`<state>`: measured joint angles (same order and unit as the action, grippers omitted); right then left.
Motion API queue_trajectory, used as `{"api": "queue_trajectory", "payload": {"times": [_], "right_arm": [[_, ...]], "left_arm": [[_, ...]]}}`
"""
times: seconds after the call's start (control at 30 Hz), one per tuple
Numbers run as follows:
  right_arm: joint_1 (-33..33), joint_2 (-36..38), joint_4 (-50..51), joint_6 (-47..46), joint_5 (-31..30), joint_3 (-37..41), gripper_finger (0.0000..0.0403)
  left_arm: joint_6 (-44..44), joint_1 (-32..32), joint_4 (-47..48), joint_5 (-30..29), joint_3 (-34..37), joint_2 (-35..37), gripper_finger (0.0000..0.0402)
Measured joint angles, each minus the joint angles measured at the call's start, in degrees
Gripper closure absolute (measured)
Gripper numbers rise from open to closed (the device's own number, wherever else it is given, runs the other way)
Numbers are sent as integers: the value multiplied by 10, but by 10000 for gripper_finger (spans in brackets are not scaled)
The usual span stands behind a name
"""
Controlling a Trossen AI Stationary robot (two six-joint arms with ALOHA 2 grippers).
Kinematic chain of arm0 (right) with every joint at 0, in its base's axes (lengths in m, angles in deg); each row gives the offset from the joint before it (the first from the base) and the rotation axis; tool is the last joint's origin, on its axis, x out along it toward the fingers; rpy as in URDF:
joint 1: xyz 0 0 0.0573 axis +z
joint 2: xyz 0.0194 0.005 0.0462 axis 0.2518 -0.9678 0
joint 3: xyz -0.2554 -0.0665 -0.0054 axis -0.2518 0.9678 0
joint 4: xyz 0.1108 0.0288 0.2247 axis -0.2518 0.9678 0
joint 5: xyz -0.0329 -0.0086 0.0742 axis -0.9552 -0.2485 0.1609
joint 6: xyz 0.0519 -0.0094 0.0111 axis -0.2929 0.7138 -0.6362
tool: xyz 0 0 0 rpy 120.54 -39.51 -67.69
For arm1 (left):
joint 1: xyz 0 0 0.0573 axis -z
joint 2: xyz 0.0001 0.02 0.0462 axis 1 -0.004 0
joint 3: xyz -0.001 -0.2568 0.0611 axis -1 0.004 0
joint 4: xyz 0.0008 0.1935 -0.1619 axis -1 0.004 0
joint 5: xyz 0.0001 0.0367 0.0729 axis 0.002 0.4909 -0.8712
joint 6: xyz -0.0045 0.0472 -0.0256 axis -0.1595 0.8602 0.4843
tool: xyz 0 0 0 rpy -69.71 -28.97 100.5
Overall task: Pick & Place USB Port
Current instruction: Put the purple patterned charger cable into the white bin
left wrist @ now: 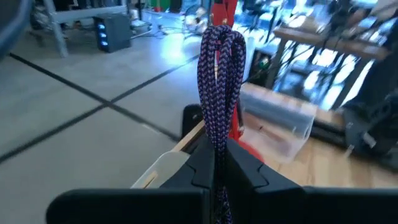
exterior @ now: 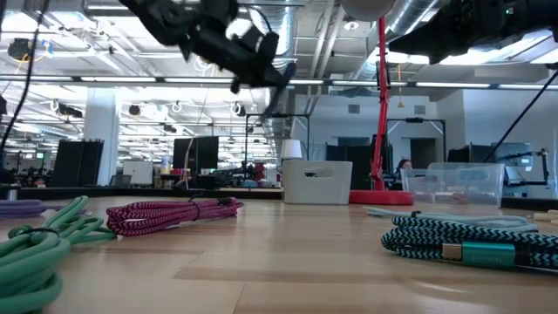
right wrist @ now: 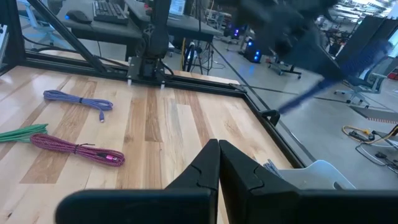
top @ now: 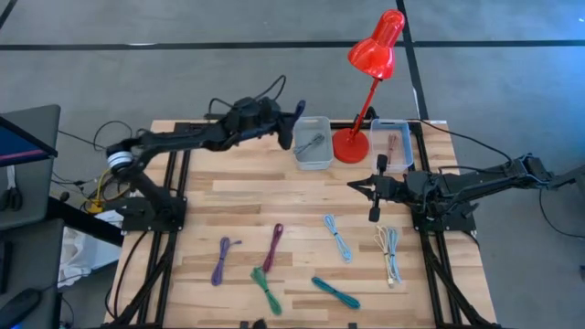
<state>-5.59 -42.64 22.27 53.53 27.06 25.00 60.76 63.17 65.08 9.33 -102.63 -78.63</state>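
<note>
My left gripper (top: 294, 122) is raised at the far side of the table, at the left rim of the grey bin (top: 313, 143). It is shut on a dark blue braided USB cable (left wrist: 219, 81), folded into a bundle. It also shows high up in the low view (exterior: 264, 77). My right gripper (top: 371, 189) is shut and empty over the table's right middle, in front of the clear bin (top: 391, 143). Several other coiled cables lie flat on the near half of the table: purple (top: 222, 259), magenta (top: 273, 247), green (top: 266, 288), teal (top: 335, 292), light blue (top: 337, 236). My left gripper pinches the blue cable bundle between its two fingers, low on the bundle (left wrist: 217, 146). Several strands are in the hold. The looped end (left wrist: 221, 37) sticks out past the fingertips. The cable is lifted clear of the table and the bin.
A red desk lamp (top: 370, 57) stands between the two bins, its base (top: 349, 144) on the table's far edge. A pale cable pair (top: 390, 251) lies near the right arm's base. The grey bin holds a cable (top: 311, 144). Bare wood lies between the bins and the cable row.
</note>
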Motion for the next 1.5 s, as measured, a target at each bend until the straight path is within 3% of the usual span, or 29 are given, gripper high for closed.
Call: {"api": "queue_trajectory", "payload": {"times": [0.17, 0.37, 0.8, 1.23, 1.5], "right_arm": [[0, 0, 0, 0, 0, 0, 402], [0, 0, 0, 1, 0, 0, 402], [0, 0, 1, 1, 0, 0, 402], [0, 0, 1, 1, 0, 0, 402], [0, 0, 1, 1, 0, 0, 402]], "left_arm": [[-28, -23, -34, 36, -33, -84, 388], [-27, -24, -38, 57, -74, -136, 388], [-31, -30, -40, 61, -83, -149, 388], [-73, -30, -100, 94, -83, -227, 388], [-73, -30, -102, 96, -83, -233, 388]]}}
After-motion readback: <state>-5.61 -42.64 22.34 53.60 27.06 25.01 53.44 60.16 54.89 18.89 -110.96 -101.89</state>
